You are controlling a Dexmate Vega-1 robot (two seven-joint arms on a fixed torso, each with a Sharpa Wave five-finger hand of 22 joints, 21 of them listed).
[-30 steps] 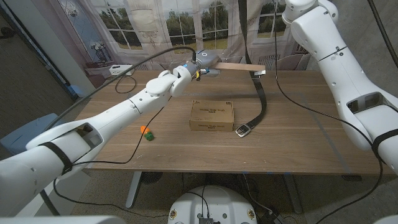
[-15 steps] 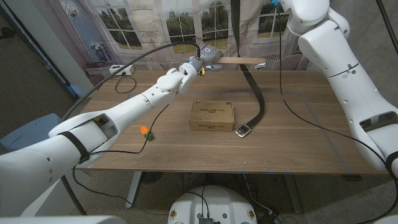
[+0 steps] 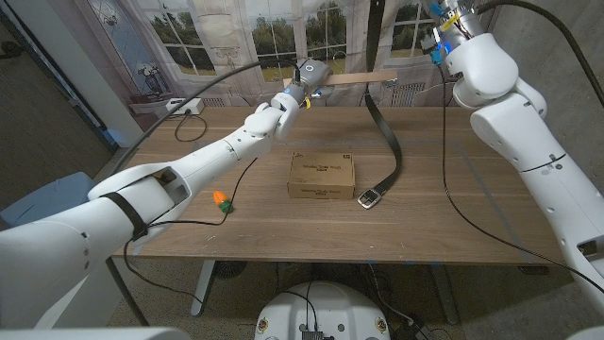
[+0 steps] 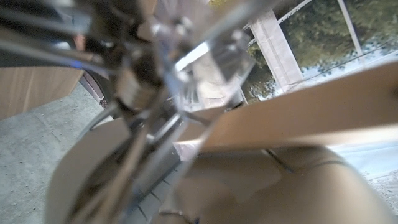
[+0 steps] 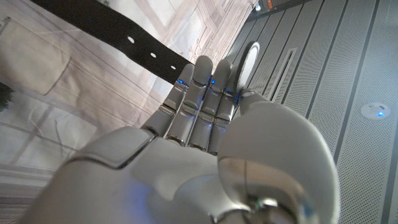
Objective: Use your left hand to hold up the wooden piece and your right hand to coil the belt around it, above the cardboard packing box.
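Note:
My left hand (image 3: 308, 76) grips one end of the flat wooden piece (image 3: 360, 78) and holds it level above the far side of the table; up close the wooden piece (image 4: 311, 102) is blurred. The black belt (image 3: 389, 142) drops from the picture's top edge, passes behind the wood and runs down to its metal buckle (image 3: 370, 196) on the table beside the cardboard box (image 3: 322, 177). My right hand (image 5: 205, 106) is raised high with the belt's punched end (image 5: 124, 34) running in at its fingertips. Its wrist (image 3: 442, 19) reaches the top edge.
A small orange and green object (image 3: 222, 200) lies left of the box. Black cables cross the table (image 3: 472, 208), and a white power strip (image 3: 179, 106) sits at the far left corner. A window backdrop stands behind the table.
My right arm has moved sideways and slightly lower, keeping the belt's end above the picture's top. My left hand has lifted the wooden piece slightly.

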